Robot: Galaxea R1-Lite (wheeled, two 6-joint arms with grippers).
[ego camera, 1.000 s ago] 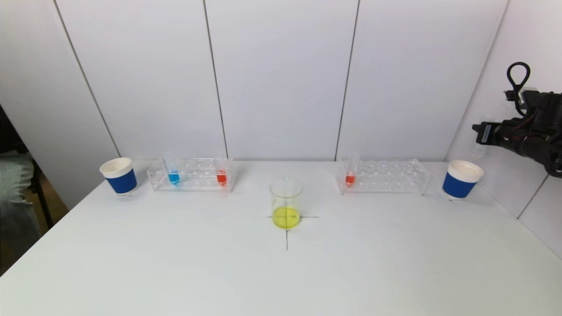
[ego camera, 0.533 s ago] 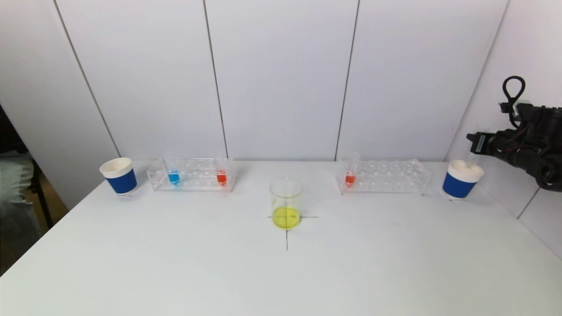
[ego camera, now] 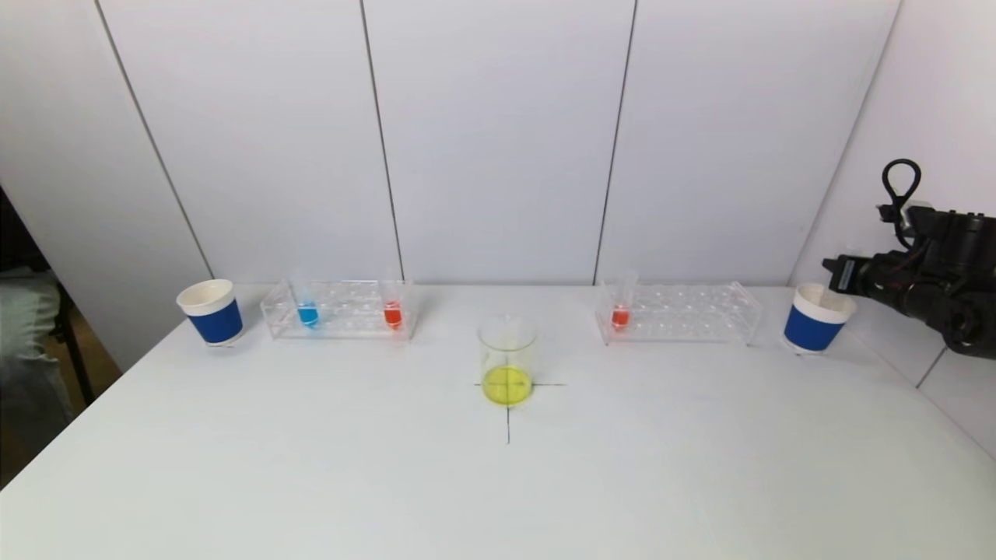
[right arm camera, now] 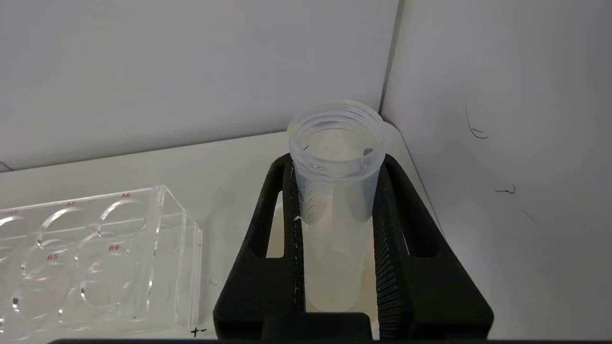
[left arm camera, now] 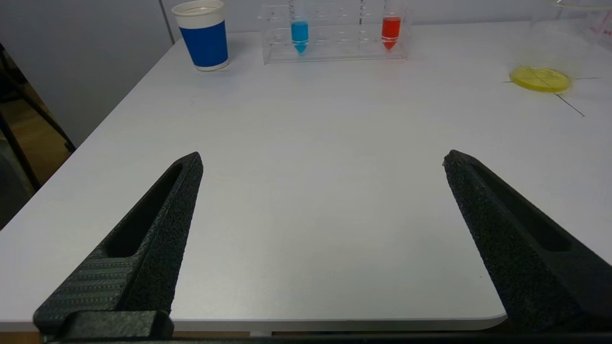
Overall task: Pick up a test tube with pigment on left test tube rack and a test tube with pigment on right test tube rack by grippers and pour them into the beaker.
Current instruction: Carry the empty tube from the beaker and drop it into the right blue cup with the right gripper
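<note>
1. Left gripper (left arm camera: 320,162) is seen only in the left wrist view, held well above the near table (ego camera: 498,498) edge, jaws wide apart, nothing between them; judged parked.
2. Beaker (ego camera: 506,359) stands at table centre on a drawn cross, yellow liquid pooled at its bottom.
3. Left rack (ego camera: 340,309) sits at the far left, holding a blue tube (ego camera: 307,305) and a red tube (ego camera: 393,305), both upright. A left cup (ego camera: 211,311) stands just beside it.
4. Right rack (ego camera: 678,313) sits at the far right with one red tube (ego camera: 620,306) upright at its inner end.
5. Right gripper (right arm camera: 337,200) is clamped on an empty tube (right arm camera: 336,191), clear, no pigment visible, over the right cup (ego camera: 817,317) beside the right rack.
6. Step judged: the emptied tube is being put into the right cup as discard.
7. Next move judged: the tube is to be lowered into the cup mouth, upright and centred, jaws then parted, arm lifted clear without tipping the cup.
</note>
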